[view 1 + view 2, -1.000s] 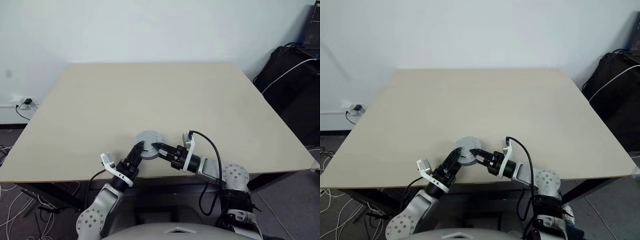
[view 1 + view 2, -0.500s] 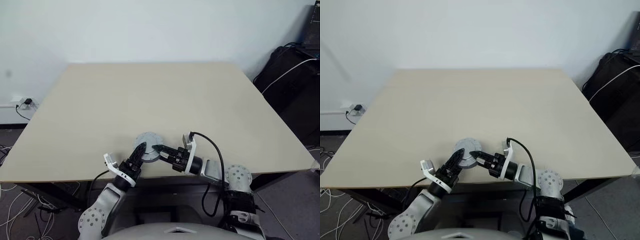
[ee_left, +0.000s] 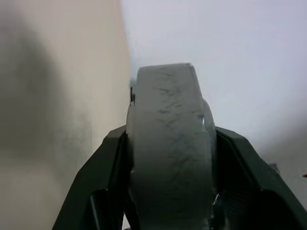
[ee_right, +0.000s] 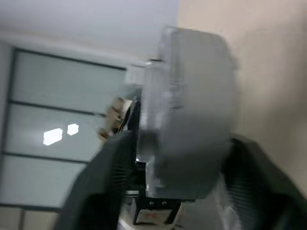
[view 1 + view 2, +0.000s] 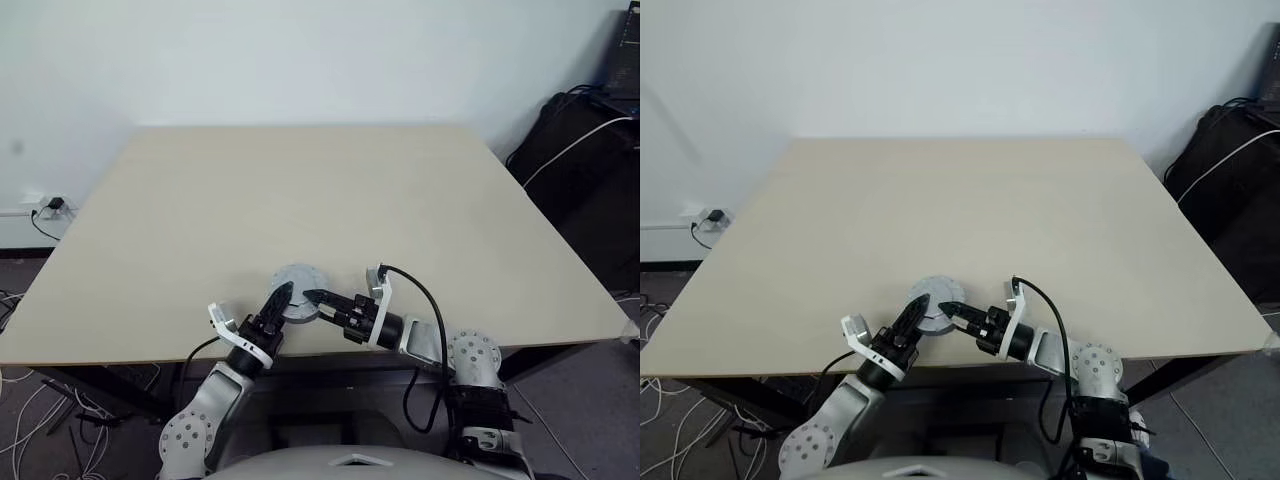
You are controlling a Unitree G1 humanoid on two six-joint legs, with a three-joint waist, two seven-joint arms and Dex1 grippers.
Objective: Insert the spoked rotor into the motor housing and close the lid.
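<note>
The left gripper (image 5: 281, 298) clamps the round grey motor housing (image 5: 297, 291) by its near-left edge, at the table's (image 5: 300, 200) front edge; the right gripper (image 5: 309, 297) straddles its right side, grip unclear.

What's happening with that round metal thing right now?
Left gripper and right gripper flank the lid, fingers either side of the assembly. Lid sits on top. Table around it bare.

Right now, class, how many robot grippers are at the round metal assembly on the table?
2. The left gripper is at the left edge of the round metal assembly; the right gripper is at its right edge.
</note>
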